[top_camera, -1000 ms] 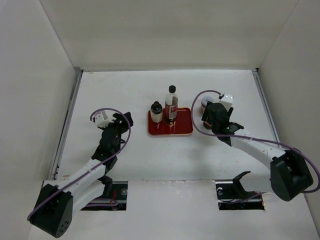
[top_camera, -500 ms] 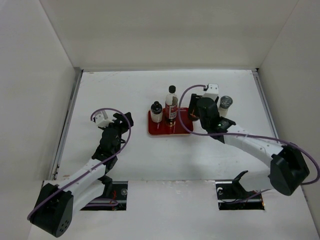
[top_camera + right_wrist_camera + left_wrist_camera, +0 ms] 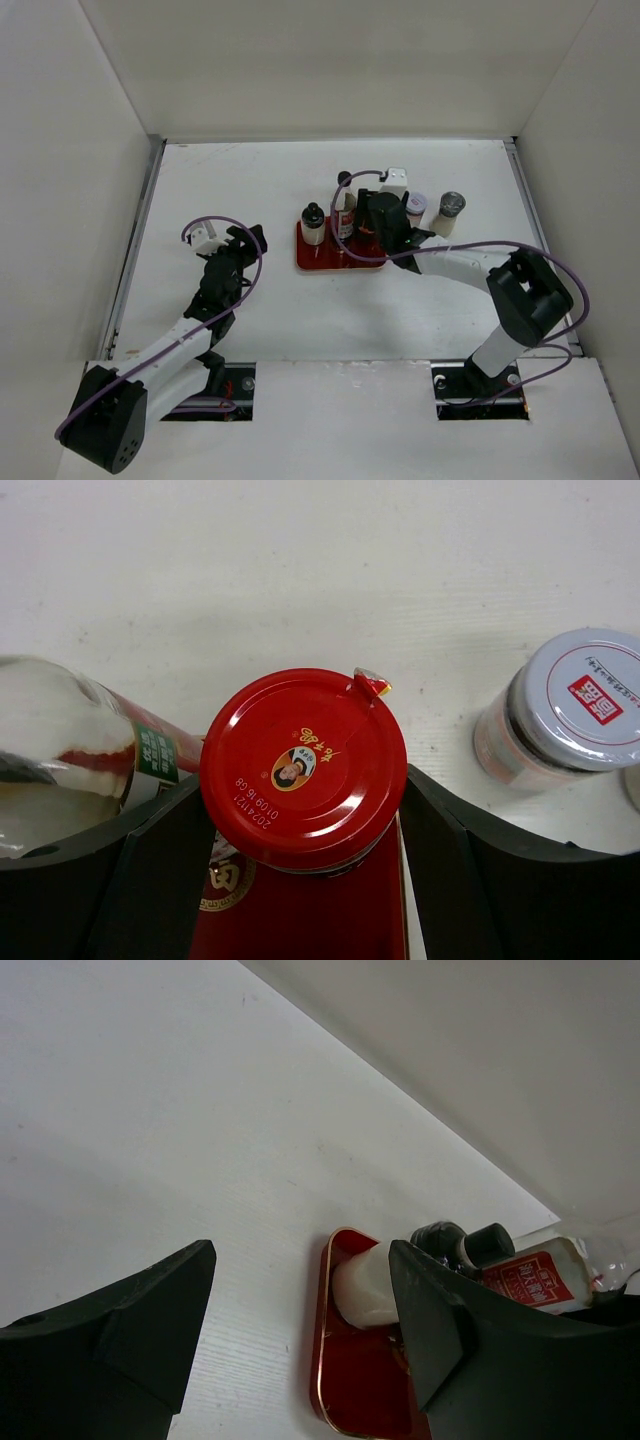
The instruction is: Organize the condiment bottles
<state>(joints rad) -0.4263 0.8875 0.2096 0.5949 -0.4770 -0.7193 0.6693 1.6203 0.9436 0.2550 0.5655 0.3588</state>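
The right tool has carried the red-lidded jar, held between its fingers, across to the red tray, above its right part; placing remains. The left tool waits half open, empty.

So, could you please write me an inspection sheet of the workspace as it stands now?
Surface: white table bearing a red tray.
Job's things: short white bottle and tall clear bottle stand on the tray; white-lidded jar and grey-lidded shaker stand on the table right of it.
Clutter: nothing seen.
Grippers: right gripper shut on the red-lidded jar over the tray's right side; left gripper open and empty.
Cables: purple cable looped at each wrist.
Surroundings: white walls on three sides.
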